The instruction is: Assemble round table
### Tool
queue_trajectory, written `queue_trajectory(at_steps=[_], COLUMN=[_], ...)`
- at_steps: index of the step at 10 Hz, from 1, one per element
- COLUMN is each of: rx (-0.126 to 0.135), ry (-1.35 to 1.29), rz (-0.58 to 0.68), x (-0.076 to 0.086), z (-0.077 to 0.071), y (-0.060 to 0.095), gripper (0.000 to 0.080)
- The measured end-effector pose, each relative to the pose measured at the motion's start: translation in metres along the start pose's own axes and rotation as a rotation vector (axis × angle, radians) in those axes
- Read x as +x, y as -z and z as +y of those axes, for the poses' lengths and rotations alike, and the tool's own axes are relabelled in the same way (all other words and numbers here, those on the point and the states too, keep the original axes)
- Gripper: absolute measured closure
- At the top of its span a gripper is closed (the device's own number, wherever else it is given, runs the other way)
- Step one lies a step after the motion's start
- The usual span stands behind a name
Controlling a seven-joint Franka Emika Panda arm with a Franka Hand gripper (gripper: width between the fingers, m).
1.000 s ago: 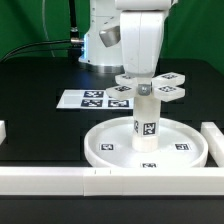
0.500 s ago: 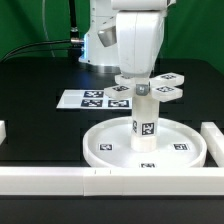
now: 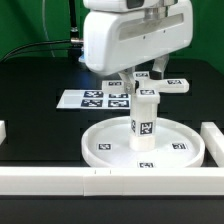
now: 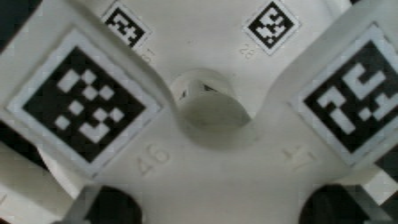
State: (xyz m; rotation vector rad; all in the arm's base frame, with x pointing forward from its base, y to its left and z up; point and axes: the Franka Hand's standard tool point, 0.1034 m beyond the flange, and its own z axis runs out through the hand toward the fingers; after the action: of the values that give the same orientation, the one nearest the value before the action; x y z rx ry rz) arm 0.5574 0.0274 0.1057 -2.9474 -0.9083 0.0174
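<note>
The large rimmed disc (image 3: 100,150) lies on the black table in front of the arm. The short cylinder post (image 3: 146,118) stands upright on its central hub. The flat cross-shaped piece (image 3: 172,84) sits level on top of the post. My gripper (image 3: 145,80) reaches straight down onto it, and the wide hand hides only part of it. In the wrist view the cross-shaped piece (image 4: 214,150) fills the picture, with tagged arms and the post showing below between two of them. My gripper (image 4: 222,205) is shut on it, with a dark fingertip (image 4: 111,207) against each side.
The marker board (image 3: 85,99) lies on the table behind the disc. Long white bars edge the surface: one along the front (image 3: 60,180), one at the exterior view's right (image 3: 215,140), and a stub at its left (image 3: 3,130).
My hand has turned about its vertical axis and now shows its broad side. The cross-shaped piece has turned with it on top of the post. The disc and post have stayed in place.
</note>
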Motion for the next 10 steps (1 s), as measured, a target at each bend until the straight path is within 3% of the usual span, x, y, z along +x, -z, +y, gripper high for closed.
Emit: queue_trajectory(at_steps=[3, 10], rx=[0.036, 0.058], ry=[-0.378, -0.876], rz=[0.018, 0.013], x=[0.0019, 0.0043], z=[-0.0032, -0.0070], y=[-0.0006, -0.0011], gripper=[0.0357, 0.0357])
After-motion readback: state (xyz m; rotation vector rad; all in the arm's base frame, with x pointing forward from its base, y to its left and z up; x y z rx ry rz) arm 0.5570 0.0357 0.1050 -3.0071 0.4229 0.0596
